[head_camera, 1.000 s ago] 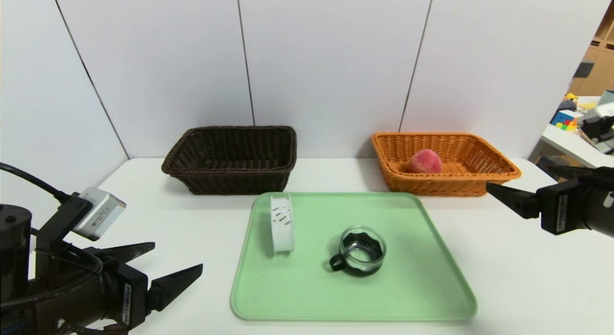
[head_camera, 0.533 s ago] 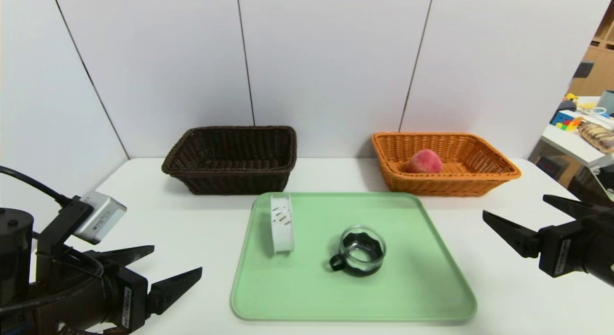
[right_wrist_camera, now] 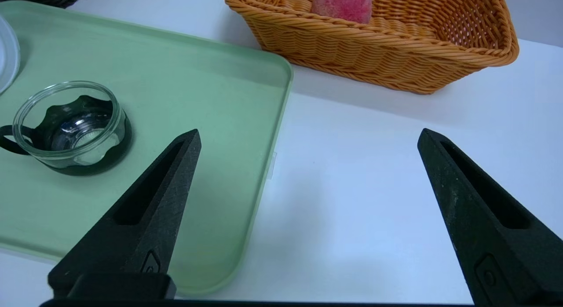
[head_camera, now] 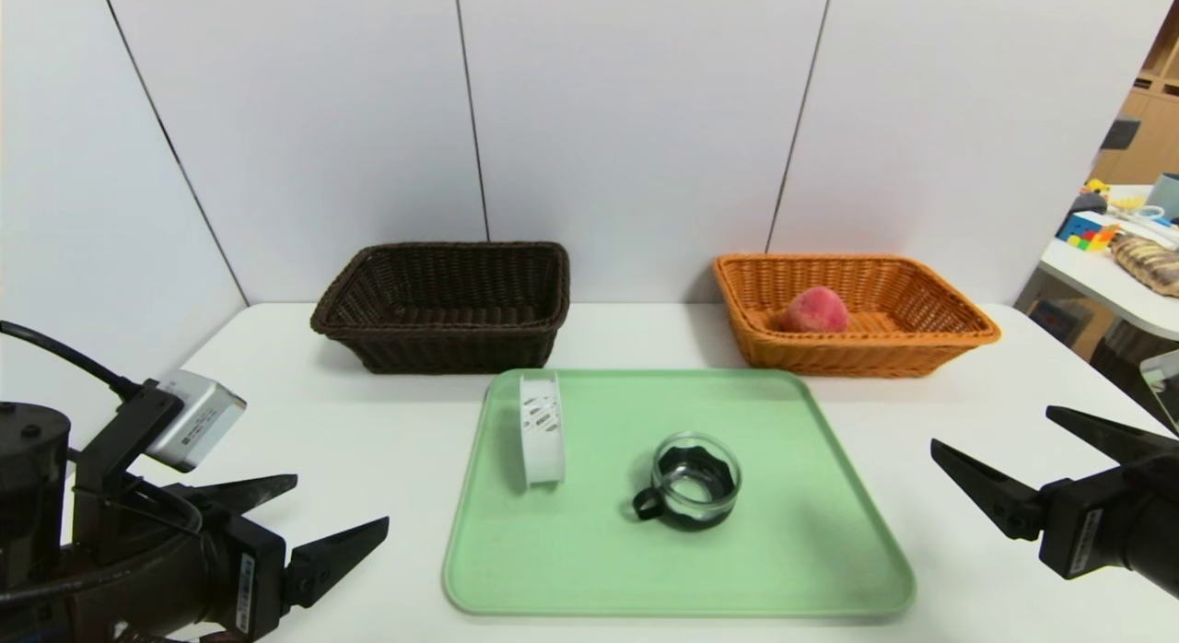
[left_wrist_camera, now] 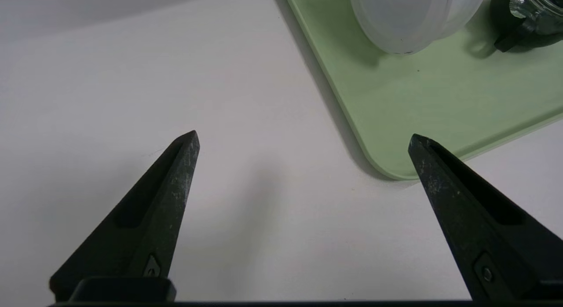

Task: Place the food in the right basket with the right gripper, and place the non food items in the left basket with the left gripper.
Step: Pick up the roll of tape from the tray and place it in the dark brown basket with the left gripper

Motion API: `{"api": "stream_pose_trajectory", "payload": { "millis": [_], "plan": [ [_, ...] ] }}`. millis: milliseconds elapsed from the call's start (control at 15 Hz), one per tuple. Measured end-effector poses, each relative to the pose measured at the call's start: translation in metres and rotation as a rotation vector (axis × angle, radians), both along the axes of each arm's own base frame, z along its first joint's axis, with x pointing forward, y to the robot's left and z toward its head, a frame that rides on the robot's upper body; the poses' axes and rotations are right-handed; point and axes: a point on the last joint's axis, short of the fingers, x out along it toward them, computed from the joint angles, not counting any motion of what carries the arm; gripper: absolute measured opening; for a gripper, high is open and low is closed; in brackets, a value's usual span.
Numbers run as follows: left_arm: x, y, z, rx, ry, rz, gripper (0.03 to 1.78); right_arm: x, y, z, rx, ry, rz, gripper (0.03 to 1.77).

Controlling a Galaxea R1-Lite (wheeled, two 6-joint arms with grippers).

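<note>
The left gripper [head_camera: 285,509] hovers low over the white table [head_camera: 350,422] at the near left, its jaws spread wide and holding nothing. Opposite it, at the near right, the right gripper [head_camera: 999,445] hangs over the table beside the green tray [head_camera: 829,551], jaws equally wide and empty.

Between the two, on the tray, lie the non-food items: the white slotted band [head_camera: 541,426] stands on edge near the tray's left side, its flat faces turned left and right, and the glass cup [head_camera: 694,479] sits mid-tray with its black handle toward the left arm. The band lies forward and to the right of the left gripper, nearer to it than the cup, so it is probably the easier first pick.

Farther back, the dark brown basket [head_camera: 442,302] holds nothing I can see. The peach [head_camera: 815,309] already rests in the orange-tan basket [head_camera: 921,348].
</note>
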Motion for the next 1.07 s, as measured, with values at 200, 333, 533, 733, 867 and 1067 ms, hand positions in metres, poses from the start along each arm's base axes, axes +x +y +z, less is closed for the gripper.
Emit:
{"api": "stream_pose_trajectory", "payload": {
  "millis": [200,333,533,733,867,1067],
  "plan": [
    [-0.001,0.001,-0.001,0.001,0.003,0.000,1.69,-0.003,-0.001,0.000,0.000,-0.008,0.002,1.69],
    [-0.003,0.001,-0.002,0.001,0.002,-0.002,1.69,-0.004,-0.001,0.001,0.000,-0.011,0.004,1.69],
    [-0.006,0.000,-0.006,0.005,0.015,-0.016,1.69,-0.006,-0.002,-0.002,-0.006,-0.003,0.007,1.69],
    [-0.007,-0.005,-0.011,0.009,0.035,-0.043,1.69,-0.008,-0.002,-0.004,-0.007,-0.001,0.011,1.69],
    [-0.004,-0.010,-0.014,0.001,0.019,-0.062,1.69,-0.009,-0.001,-0.005,-0.011,0.002,0.019,1.69],
    [0.005,-0.020,-0.022,-0.001,-0.022,-0.050,1.69,-0.010,-0.001,-0.005,-0.012,0.003,0.026,1.69]
  ]
}}
